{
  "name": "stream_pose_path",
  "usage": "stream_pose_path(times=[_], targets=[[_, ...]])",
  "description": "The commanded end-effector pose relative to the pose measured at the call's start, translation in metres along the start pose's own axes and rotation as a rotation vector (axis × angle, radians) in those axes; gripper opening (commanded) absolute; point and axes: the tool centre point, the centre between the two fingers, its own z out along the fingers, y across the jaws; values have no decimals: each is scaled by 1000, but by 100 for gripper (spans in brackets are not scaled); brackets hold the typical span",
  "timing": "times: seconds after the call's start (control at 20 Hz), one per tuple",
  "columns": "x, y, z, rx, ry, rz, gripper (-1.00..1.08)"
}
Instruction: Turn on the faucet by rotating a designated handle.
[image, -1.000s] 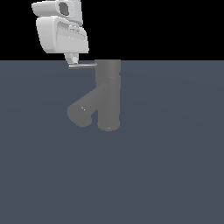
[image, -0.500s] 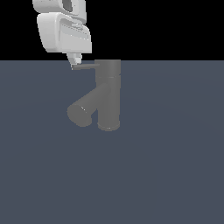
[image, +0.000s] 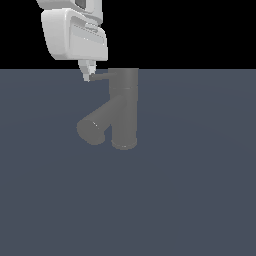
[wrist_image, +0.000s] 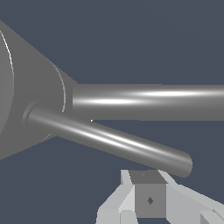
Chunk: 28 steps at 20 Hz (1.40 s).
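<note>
The white, blocky claw (image: 87, 76) hangs from above with its fingertips drawn together into one narrow point, holding nothing. That point sits at the free end of the thin, straight grey metal handle (image: 100, 76), which sticks out sideways from the top cap toward the exterior view's left. In the wrist view one pale finger pad (wrist_image: 148, 199) lies just beside the rod's rounded tip (wrist_image: 131, 146); whether it touches cannot be told.

The handle belongs to the dull grey metal faucet (image: 124, 110), an upright cylinder standing on the flat slate-blue floor (image: 200, 200), with a thick angled spout (image: 95, 125) branching down toward the exterior view's left.

The risk, as I judge it, is a slip: the claw bears on the very end of a smooth, round rod, so a sideways push may slide off the tip. Coming down too low could ride over the rod, or jam against it without turning it.
</note>
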Motion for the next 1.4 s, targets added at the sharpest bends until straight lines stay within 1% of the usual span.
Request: stream_pose_path(times=[0.0, 0.15, 0.2, 1.05, 1.1, 1.15, 1.35], targets=[[13, 5, 0, -5, 3, 11, -100], [17, 10, -1, -5, 3, 11, -100], [8, 8, 0, -1, 3, -1, -100], [114, 4, -1, -6, 3, 11, -100], [114, 4, -1, -6, 3, 11, -100], [85, 10, 0, -4, 3, -36, -100], [98, -1, 0, -4, 3, -30, -100]])
